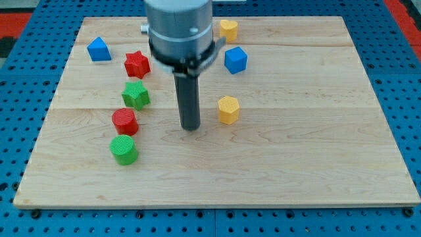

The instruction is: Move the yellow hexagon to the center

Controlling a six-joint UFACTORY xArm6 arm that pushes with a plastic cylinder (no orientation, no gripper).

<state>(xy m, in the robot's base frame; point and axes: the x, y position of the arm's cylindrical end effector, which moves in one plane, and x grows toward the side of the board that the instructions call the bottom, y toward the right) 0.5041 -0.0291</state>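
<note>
- Your tip (191, 126) rests on the board (316, 164), just left of the yellow hexagon (228, 109), apart from it.
- Left column: red star (137, 64), green star (135, 95), red cylinder (124, 121), green cylinder (123, 149).
- Top: blue cube (235, 60), second yellow block (228, 29).

Yellow hexagon (228, 109), upright, flat on board, near view's centre

The arm housing (179, 29) is cut off by the view's top edge; its upper structure cannot be seen. The housing covers part of the board (316, 164) behind it. The upper yellow block (229, 29), up and to the view's right of my tip (191, 126), has its left side just clear of the housing, so its shape can be seen. A small dark fitting (144, 28) at the housing's left is too small to identify.
</note>
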